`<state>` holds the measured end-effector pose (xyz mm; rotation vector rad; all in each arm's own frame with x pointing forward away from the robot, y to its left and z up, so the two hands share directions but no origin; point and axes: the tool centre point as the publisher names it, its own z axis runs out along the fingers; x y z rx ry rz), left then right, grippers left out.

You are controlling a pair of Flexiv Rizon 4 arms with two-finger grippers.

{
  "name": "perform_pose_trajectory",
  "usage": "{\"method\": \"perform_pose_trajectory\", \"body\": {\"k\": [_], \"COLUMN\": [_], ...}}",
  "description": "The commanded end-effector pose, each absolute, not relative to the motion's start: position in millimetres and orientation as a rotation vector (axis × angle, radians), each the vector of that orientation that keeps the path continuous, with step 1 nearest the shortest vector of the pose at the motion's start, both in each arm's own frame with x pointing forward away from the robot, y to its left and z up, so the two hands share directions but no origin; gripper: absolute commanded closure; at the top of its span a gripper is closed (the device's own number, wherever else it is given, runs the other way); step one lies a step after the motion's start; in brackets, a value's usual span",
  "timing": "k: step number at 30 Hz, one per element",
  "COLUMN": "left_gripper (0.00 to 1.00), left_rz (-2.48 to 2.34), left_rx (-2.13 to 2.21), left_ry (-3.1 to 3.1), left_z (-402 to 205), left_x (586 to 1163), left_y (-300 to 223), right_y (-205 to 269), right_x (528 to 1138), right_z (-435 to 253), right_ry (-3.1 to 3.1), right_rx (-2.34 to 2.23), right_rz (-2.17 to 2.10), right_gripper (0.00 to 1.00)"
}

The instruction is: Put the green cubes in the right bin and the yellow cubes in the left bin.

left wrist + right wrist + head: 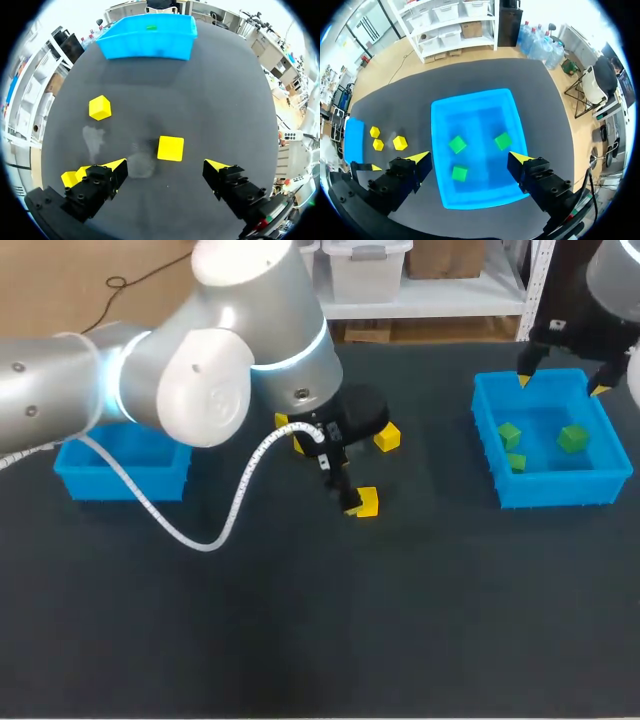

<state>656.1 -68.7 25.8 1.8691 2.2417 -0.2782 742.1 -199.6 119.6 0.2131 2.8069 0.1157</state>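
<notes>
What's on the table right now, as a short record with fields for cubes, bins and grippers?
green cubes: three, all inside the right bin
yellow cubes: four, loose on the table
left bin: partly hidden by the left arm; contents not visible
left gripper: open, over the table
nearest yellow cube: just ahead of the left gripper's open fingers, untouched
right gripper: open, above the right bin
</notes>
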Motion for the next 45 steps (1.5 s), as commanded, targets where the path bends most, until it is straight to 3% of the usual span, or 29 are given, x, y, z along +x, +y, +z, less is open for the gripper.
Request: {"method": "perform_pose_trajectory", "body": {"k": [1,18,20,21,36,45], "left_gripper": [0.00,0.00,0.79,1.00,1.00,1.00], "left_rz": [-0.239,-0.110,-0.099,-0.102,-0.003,0.118], "left_rx": [1.854,1.784,1.769,1.777,1.621,1.316], "left_ry": [2.255,2.307,2.321,2.316,2.330,2.337], "left_z": [20,-8,-11,-12,8,92], "left_x": [653,669,670,670,695,742], "left_y": [-69,-96,-95,-95,-77,11], "right_y": [-200,-200,-200,-200,-200,-200], "right_x": [737,737,737,737,737,737], "right_z": [119,119,119,119,119,119], "right_ry": [2.692,2.692,2.692,2.692,2.692,2.692], "right_rx": [0.216,0.216,0.216,0.216,0.216,0.216], "right_rz": [0.099,0.099,0.099,0.099,0.099,0.099], "right_gripper": [0.00,0.00,0.00,0.00,0.00,0.00]}}
